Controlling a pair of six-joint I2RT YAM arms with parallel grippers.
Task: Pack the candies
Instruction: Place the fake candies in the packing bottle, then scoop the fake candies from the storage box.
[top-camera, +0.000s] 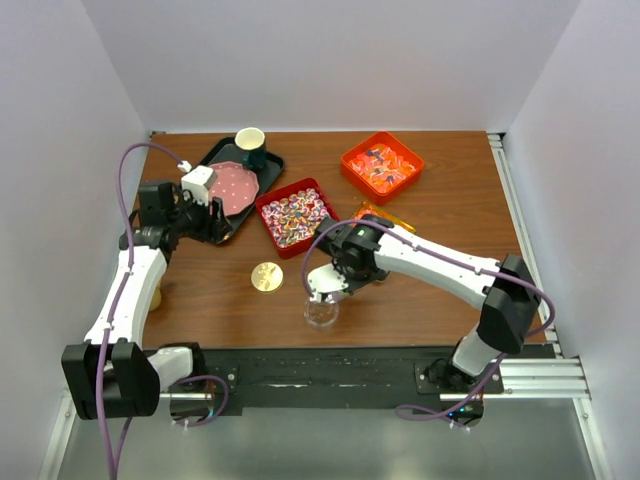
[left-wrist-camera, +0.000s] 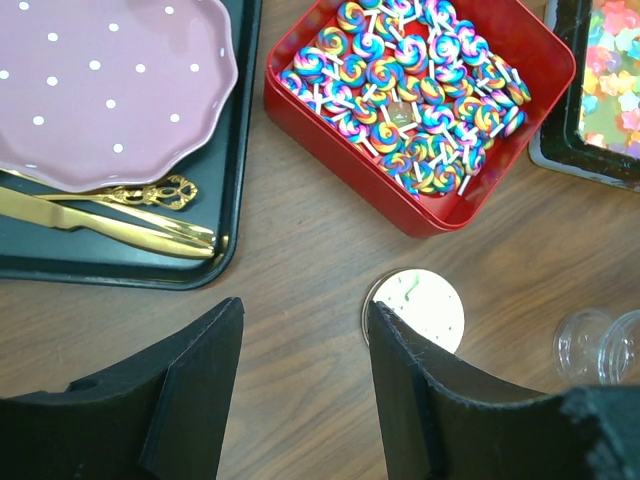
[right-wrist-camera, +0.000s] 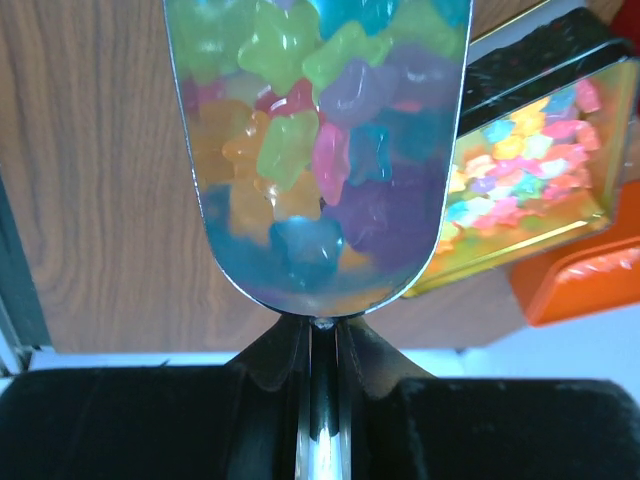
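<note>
My right gripper (right-wrist-camera: 322, 340) is shut on the handle of a silver metal scoop (right-wrist-camera: 330, 285). The scoop is full of glossy star-shaped jelly candies (right-wrist-camera: 300, 130) in green, orange, blue, pink and purple. In the top view the right gripper (top-camera: 330, 285) hangs behind and to the right of a clear jar (top-camera: 321, 314) near the table's front. More star candies fill a gold-rimmed box (right-wrist-camera: 520, 190). Swirled lollipop candies (left-wrist-camera: 410, 80) lie in a red box (top-camera: 295, 217). My left gripper (left-wrist-camera: 305, 310) is open over bare wood, left of the round gold lid (left-wrist-camera: 425, 305), with nothing in it.
A black tray (left-wrist-camera: 225, 210) at the back left carries a pink dotted plate (left-wrist-camera: 110, 85), gold cutlery (left-wrist-camera: 110, 210) and a cup (top-camera: 250, 143). An orange box (top-camera: 381, 165) of wrapped sweets stands at the back right. The clear jar (left-wrist-camera: 600, 345) shows right of the lid.
</note>
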